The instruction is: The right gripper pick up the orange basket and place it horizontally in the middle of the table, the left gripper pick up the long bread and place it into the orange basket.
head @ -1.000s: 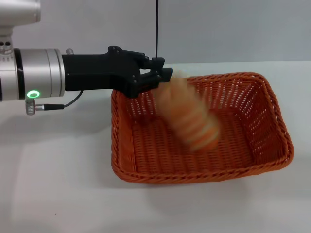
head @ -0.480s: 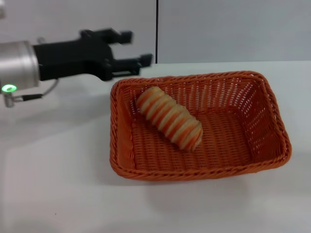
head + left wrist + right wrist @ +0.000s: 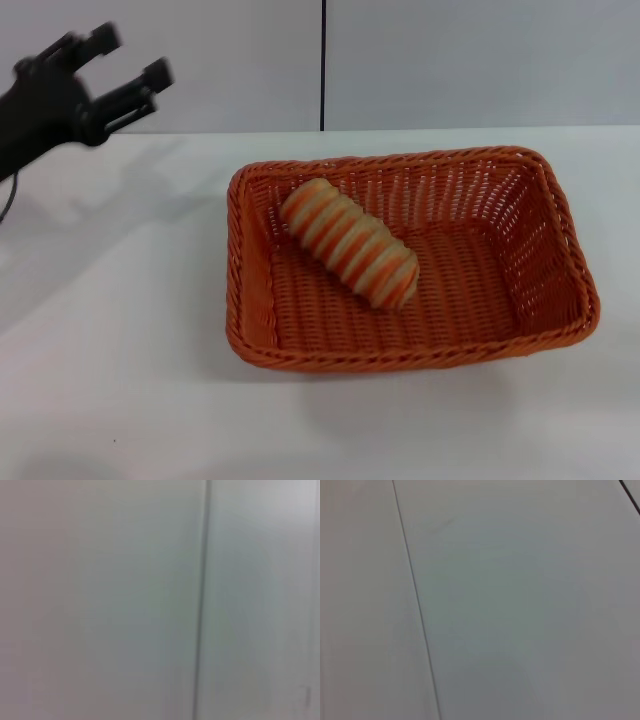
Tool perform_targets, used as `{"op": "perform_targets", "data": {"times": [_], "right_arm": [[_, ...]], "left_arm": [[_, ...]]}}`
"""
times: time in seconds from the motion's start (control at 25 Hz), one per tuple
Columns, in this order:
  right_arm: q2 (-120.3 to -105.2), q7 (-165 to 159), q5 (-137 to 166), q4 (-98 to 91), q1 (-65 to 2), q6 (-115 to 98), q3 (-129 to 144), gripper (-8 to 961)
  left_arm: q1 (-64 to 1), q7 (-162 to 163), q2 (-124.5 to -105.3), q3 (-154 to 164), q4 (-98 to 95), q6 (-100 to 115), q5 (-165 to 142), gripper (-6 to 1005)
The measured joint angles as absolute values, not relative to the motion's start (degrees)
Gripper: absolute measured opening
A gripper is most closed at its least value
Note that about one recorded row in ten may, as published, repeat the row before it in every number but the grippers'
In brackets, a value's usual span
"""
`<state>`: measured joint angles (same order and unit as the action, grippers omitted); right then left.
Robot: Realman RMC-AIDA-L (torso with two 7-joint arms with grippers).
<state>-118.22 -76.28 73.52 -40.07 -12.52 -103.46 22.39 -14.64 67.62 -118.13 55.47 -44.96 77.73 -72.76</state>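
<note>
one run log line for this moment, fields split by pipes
long bread: lying in orange basket | left gripper: open, raised left of basket | right gripper: not in view

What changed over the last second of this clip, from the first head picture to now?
The left hand let the long bread drop into the orange basket, then pulled back up and away to the robot's left; it is now open at the far left, clear of the basket. The bread went from falling to lying diagonally on the basket floor. The basket on the table has not shifted. The right hand is not in view.
</note>
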Motion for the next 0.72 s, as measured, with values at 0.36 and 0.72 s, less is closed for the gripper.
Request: {"op": "perform_targets", "data": {"times": [0.36, 0.72], "right_arm": [[-118.77, -62.6, 69.8, -29.0, -12.7, -103.9, 19.4, 572], [-118.74, -55.9, 69.8, -23.2, -12.2, -104.0, 19.4, 592]], "left_arm": [[-13.9, 47.3, -118.26, 44.4, -24.2, 86.4, -66.5, 834], [-13.2, 35.8, -118.22, 37.8, -14.6, 91.5, -65.4, 834]]}}
